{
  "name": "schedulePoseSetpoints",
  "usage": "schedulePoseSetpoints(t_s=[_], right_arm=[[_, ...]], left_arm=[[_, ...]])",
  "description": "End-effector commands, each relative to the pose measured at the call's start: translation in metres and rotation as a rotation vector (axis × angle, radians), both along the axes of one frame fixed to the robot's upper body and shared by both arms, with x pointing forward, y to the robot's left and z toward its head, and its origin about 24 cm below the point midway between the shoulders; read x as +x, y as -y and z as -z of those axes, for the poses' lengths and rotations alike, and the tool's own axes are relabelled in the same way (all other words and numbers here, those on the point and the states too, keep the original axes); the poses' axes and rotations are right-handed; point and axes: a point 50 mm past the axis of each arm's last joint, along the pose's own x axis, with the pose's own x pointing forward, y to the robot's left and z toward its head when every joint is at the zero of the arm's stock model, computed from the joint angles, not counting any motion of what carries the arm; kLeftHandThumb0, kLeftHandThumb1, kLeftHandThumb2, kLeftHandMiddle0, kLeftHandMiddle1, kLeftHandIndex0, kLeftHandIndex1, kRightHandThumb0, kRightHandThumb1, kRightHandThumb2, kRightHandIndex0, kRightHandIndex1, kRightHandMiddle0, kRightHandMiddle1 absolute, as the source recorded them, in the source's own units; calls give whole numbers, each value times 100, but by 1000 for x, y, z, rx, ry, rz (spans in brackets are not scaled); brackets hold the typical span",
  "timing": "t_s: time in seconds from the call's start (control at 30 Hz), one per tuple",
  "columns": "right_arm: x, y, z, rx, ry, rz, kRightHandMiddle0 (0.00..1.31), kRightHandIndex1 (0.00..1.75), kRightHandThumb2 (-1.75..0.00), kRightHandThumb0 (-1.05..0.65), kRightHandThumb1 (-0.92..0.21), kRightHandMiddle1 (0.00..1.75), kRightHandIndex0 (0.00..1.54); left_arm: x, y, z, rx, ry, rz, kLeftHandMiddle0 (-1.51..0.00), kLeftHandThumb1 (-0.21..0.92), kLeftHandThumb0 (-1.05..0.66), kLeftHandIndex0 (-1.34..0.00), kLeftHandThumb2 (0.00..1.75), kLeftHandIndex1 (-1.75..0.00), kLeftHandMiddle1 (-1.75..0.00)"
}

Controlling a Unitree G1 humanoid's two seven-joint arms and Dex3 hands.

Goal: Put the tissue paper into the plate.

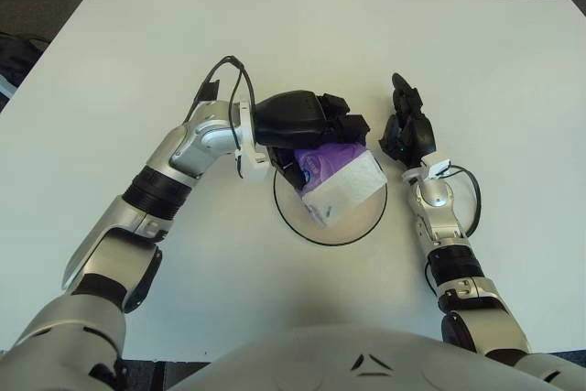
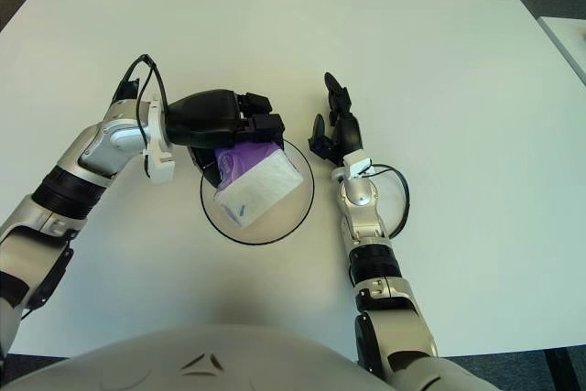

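Observation:
A tissue pack (image 1: 341, 180), purple on top with a white end, lies tilted inside the clear round plate (image 1: 331, 242) with a dark rim at the table's middle. My left hand (image 1: 316, 139) reaches in from the left and sits over the pack's upper, purple end. Its fingers are curled over the top and the thumb shows under the pack's left side, so it is shut on the pack. The pack's white end points toward the plate's lower right. My right hand (image 1: 406, 127) stands just right of the plate rim, fingers extended upward, holding nothing.
The white table (image 1: 476, 52) stretches wide around the plate, with its far edge at the top and dark floor beyond. Black cables loop off my left wrist (image 1: 220, 80) and right wrist (image 1: 469, 197).

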Motion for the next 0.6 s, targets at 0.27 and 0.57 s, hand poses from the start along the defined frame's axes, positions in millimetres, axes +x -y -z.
schedulePoseSetpoints(t_s=[0.27, 0.57], right_arm=[[-52, 12, 95, -8, -431, 36, 0, 0, -98, -79, -92, 27, 12], [-54, 7, 90, 86, -405, -12, 0, 0, -92, -85, -92, 15, 9]], left_arm=[[3, -11, 1, 146, 138, -42, -3, 91, -99, -2, 70, -42, -18], [4, -14, 4, 167, 229, -58, 0, 92, -105, 0, 49, -2, -1]])
